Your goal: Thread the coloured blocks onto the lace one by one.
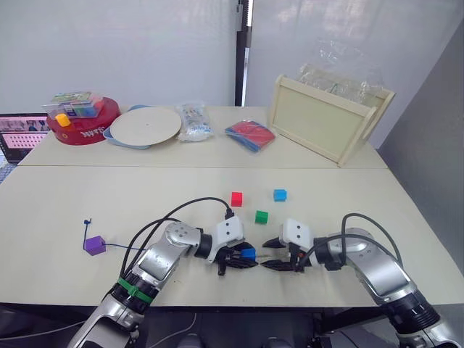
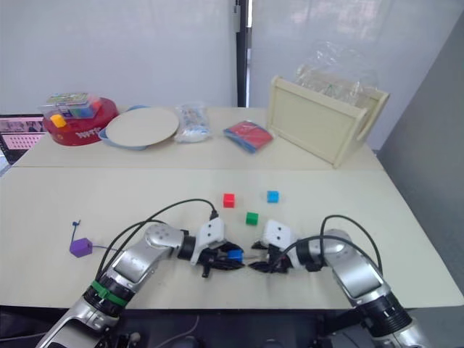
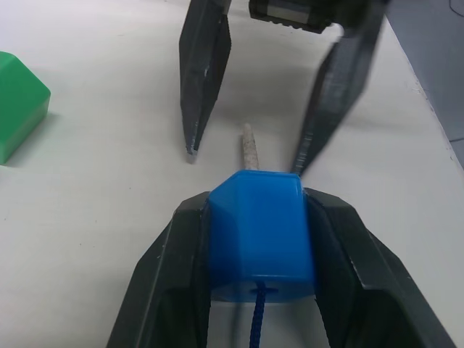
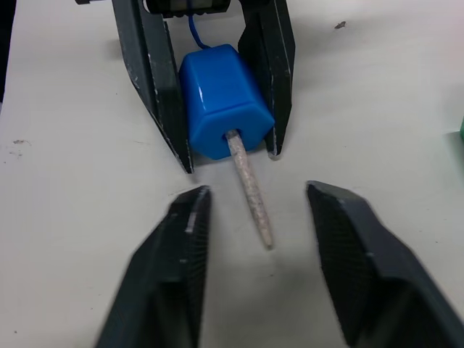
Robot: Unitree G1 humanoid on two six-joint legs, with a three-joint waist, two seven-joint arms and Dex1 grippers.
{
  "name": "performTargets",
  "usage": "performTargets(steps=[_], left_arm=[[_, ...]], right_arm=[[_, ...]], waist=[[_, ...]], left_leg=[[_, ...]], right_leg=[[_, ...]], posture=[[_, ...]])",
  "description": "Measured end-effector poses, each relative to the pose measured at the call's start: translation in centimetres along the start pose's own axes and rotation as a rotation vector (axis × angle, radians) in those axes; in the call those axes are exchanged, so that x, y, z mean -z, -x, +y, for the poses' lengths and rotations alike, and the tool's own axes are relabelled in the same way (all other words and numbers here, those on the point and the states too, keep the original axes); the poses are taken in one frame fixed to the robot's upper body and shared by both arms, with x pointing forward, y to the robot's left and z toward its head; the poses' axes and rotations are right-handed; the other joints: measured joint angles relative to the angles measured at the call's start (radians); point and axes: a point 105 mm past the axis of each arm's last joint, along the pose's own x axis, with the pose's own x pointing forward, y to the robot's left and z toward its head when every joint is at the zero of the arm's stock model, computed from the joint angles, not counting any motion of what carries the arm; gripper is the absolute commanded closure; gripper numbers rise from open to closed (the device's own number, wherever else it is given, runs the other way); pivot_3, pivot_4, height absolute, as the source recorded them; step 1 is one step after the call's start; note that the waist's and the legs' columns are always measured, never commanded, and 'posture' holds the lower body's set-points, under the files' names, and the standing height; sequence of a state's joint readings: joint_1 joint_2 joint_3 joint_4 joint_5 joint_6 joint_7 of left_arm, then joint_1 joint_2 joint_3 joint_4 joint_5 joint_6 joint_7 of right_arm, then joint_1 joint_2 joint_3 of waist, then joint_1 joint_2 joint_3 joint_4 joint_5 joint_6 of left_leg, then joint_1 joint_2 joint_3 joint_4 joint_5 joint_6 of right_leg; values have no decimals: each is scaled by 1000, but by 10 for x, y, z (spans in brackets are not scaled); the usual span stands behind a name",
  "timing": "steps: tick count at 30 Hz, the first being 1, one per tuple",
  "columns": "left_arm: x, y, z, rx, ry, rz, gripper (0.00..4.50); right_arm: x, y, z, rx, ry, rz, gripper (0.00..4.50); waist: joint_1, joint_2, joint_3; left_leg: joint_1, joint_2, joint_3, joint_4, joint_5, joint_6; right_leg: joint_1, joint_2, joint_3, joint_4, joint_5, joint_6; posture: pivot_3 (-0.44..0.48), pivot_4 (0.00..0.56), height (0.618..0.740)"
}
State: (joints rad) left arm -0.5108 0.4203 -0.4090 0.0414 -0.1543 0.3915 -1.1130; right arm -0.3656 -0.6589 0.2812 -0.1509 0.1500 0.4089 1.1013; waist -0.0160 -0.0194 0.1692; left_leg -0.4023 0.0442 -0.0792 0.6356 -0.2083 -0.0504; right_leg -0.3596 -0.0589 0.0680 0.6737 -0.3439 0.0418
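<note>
lace tip point(image 4: 250, 196) through blue block point(image 3: 261, 232) in left tool point(image 1: 243, 259)

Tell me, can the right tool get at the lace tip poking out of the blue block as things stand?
Probably yes. The right tool is open, with the pale lace tip sticking out in the air between its fingers. The left tool holds the blue block from the sides, so nothing blocks the tip's protruding end.

Silver arms, black looping cables, white wrist blocks, black tapered jaws
</note>
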Motion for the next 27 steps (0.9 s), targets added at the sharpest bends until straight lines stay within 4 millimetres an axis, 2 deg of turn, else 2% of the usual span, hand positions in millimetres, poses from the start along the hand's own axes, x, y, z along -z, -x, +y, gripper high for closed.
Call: performTargets(steps=[3,10,13,15,17,22,26,27], left_arm=[[0,0,0,2,-4,4,3178],[2,5,1,4,-13,26,3178],[9,21,-2,-10,-12,47,3178],[19,42,-6,-25,-12,74,3178],[35,77,-11,-54,-15,135,3178],[64,149,-19,-116,-7,279,3178],[88,222,-14,-238,49,427,3178],[92,233,-12,-262,49,448,3178]], right_arm=[[0,0,0,-9,7,2,4489],[-3,-3,5,-52,26,2,4500],[-5,-5,6,-60,39,5,4500],[-7,-8,8,-62,49,0,4500],[-11,-10,10,-57,60,-6,4500],[-15,-11,12,-54,76,-5,4500],[-18,-11,13,-54,89,-10,4500],[-18,-11,14,-56,90,-11,4500]], waist=[[0,0,0],[-5,0,0],[-15,0,0],[-28,0,0],[-43,0,0],[-55,1,0],[-54,3,1],[-52,3,2]], left_leg=[[0,0,0,0,0,0],[1,0,0,0,0,0],[1,1,0,-1,0,0],[3,2,0,-3,0,0],[6,4,0,-6,0,0],[11,4,1,-11,0,0],[13,5,2,-12,0,0],[13,5,2,-12,0,0]], right_leg=[[0,0,0,0,0,0],[0,0,0,1,0,0],[0,1,0,1,0,0],[0,2,0,1,0,0],[0,3,1,1,0,-1],[1,3,2,3,-1,-2],[1,4,2,5,-2,-4],[1,4,2,5,-2,-4]], posture=[[0,150,740],[0,150,740],[0,150,740],[0,150,740],[0,150,740],[0,150,740],[0,150,740],[0,150,740]])
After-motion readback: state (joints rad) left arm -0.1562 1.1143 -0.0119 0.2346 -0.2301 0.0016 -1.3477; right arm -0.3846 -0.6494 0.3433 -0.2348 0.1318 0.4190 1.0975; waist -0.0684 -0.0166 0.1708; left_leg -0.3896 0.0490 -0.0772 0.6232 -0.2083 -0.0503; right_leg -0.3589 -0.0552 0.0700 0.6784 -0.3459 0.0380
